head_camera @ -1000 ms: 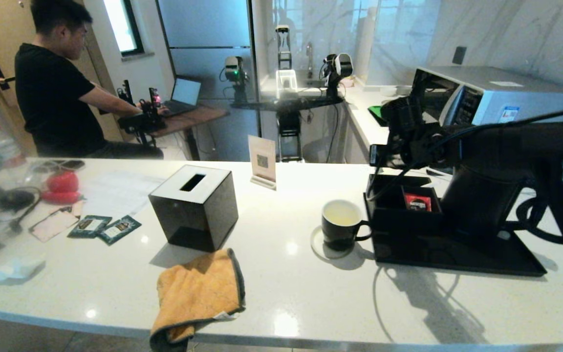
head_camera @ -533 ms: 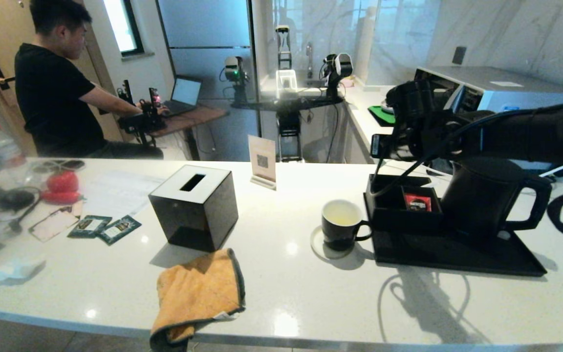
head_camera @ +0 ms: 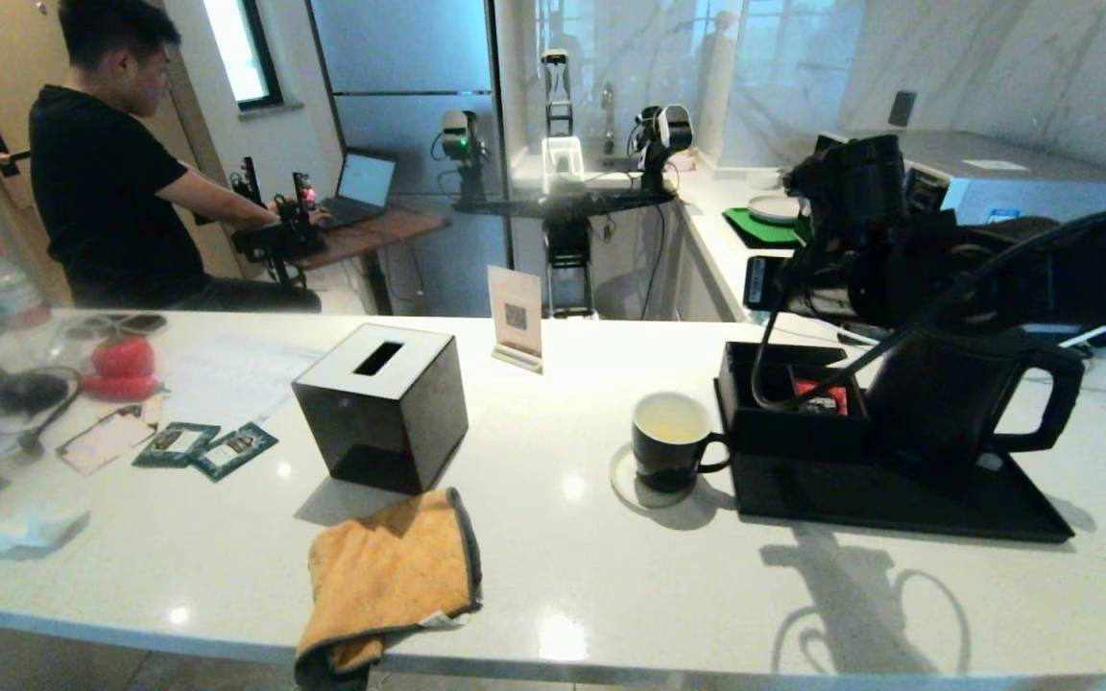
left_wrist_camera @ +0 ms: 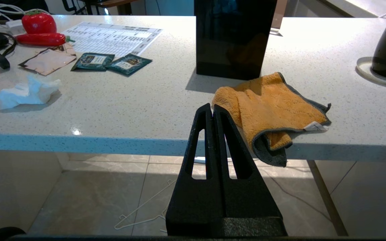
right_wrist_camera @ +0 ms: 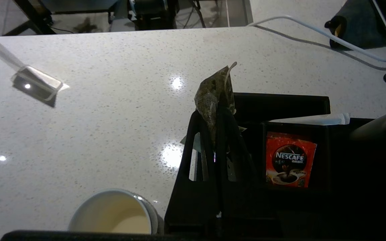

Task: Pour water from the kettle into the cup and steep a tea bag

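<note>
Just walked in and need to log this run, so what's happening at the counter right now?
The right gripper is shut on a small grey-green tea bag, held in the air above the black compartment box that holds a red coffee sachet. The small black mug with a white inside sits on a coaster beside the black tray, and the tall matte black kettle stands on that tray. The left gripper is shut and empty, parked above the counter edge near an orange cloth.
</note>
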